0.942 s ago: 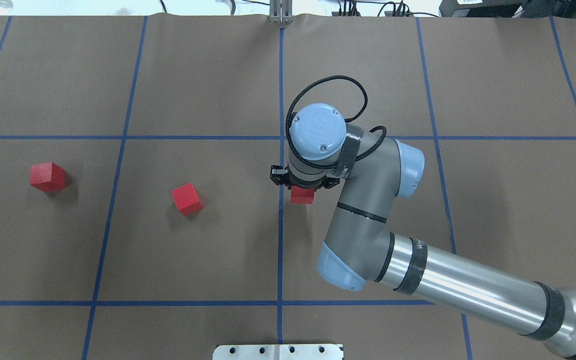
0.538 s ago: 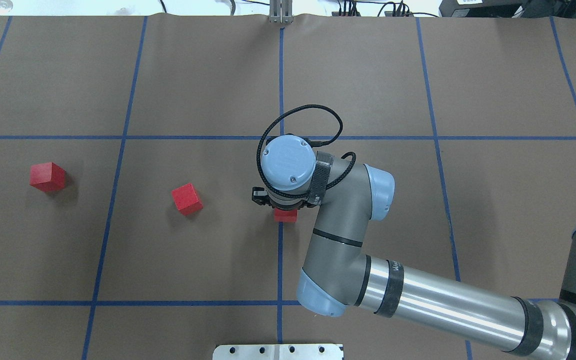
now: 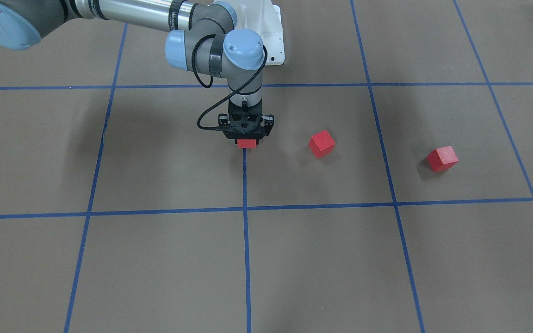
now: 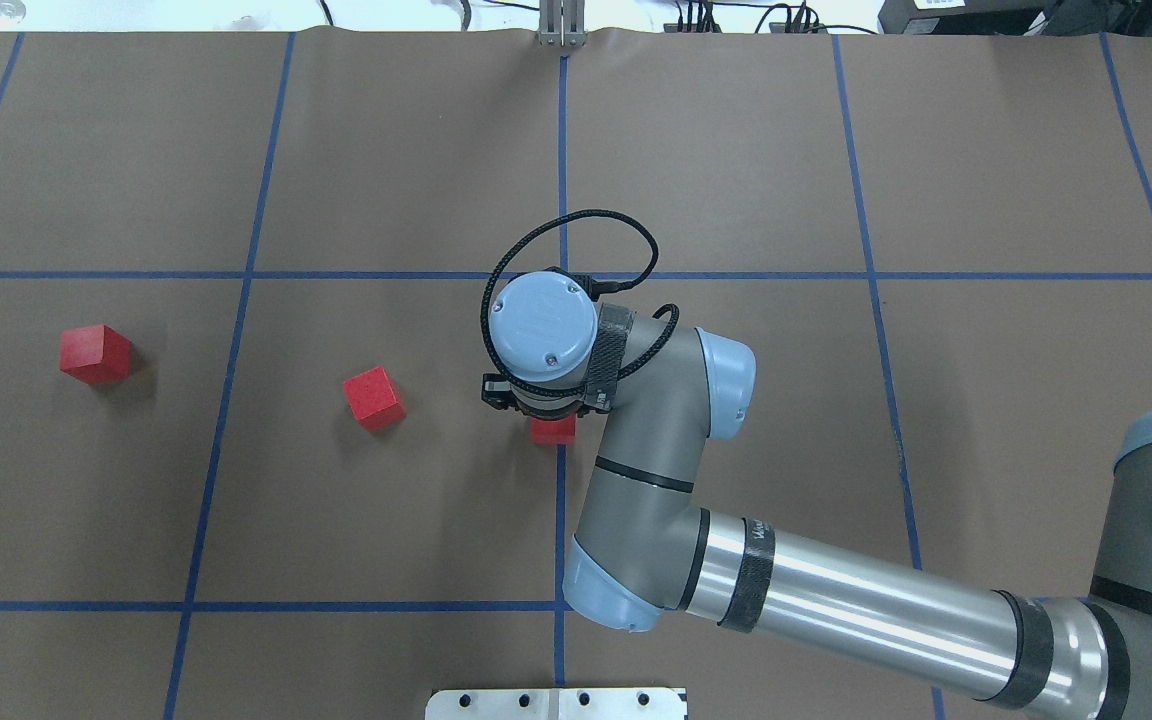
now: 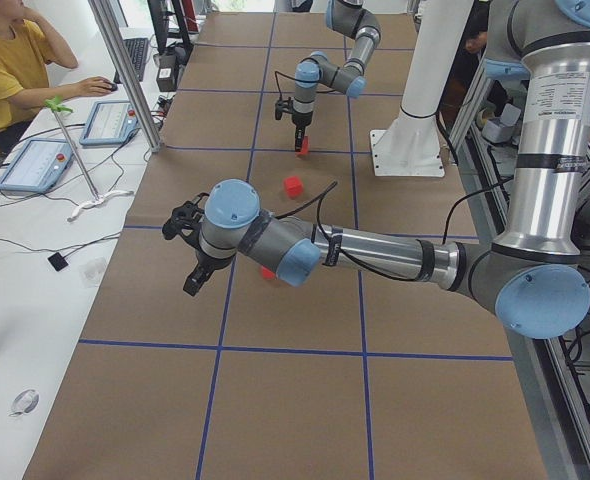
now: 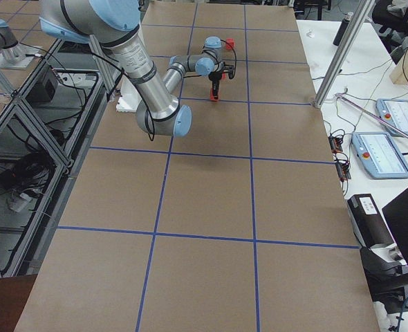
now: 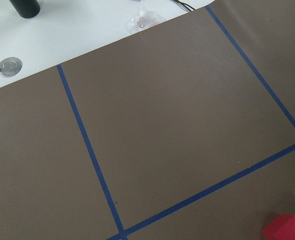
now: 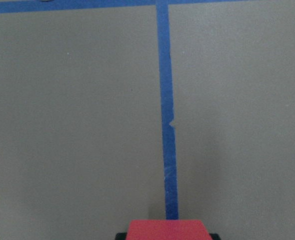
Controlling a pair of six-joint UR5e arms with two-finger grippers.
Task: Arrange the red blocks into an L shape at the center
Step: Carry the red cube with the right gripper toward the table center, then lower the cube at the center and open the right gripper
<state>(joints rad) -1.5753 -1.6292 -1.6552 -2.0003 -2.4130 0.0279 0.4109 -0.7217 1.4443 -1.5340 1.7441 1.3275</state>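
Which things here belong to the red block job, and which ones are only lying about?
Belong to the job:
held red block, in the right gripper
middle red block
outer red block
center tape line

Only lying about, on the white side benches:
touch panels
metal ring
dark bottle

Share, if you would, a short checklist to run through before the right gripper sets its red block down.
1. Held block clamped in right gripper: ok.
2. Held block above the centre blue line: ok.
3. Held block's height above the table: low.
4. Drop spot free; nearest loose block and far block lie apart on the robot's left: ok.
5. Left gripper away from the centre: ok; open or shut: cannot tell.
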